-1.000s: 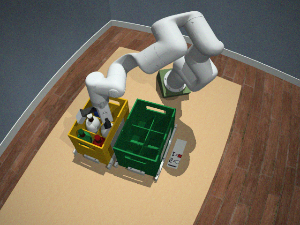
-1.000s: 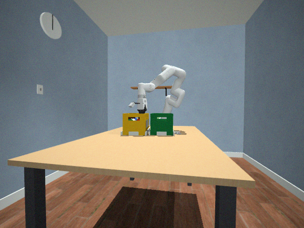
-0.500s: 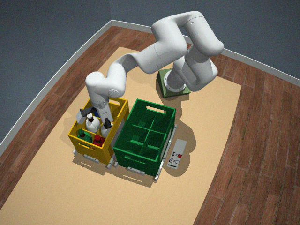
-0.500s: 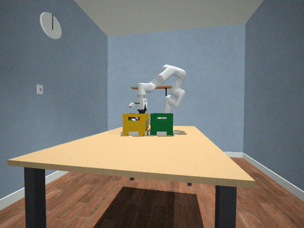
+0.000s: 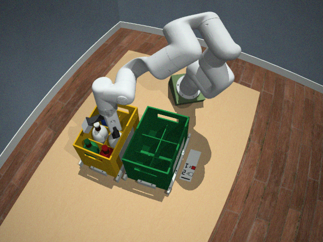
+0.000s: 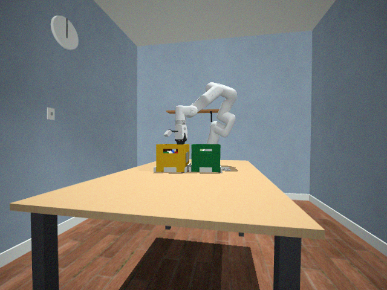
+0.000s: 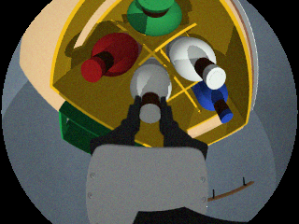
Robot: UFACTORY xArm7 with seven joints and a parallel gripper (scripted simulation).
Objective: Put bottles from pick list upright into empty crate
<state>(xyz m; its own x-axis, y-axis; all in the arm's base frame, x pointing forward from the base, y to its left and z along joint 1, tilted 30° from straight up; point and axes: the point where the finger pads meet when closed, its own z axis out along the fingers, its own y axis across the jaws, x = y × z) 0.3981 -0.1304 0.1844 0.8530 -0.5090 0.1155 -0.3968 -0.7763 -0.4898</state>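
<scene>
The yellow crate (image 5: 105, 141) holds several bottles: a green one (image 5: 90, 146), a red one (image 5: 106, 150), a white one (image 5: 99, 132), a blue one (image 7: 215, 101) and a second white one (image 7: 149, 88). My gripper (image 7: 150, 104) is shut on the neck of that second white bottle, which stands in its cell by the crate's wall next to the green crate. The empty green crate (image 5: 156, 146) stands right beside it. The pick list (image 5: 190, 165) lies to the right of the green crate; it shows a red square and a white square.
The arm's green base (image 5: 185, 91) stands behind the crates. Both crates sit in grey brackets on the table. In the exterior view the crates (image 6: 187, 157) stand near the table's far end.
</scene>
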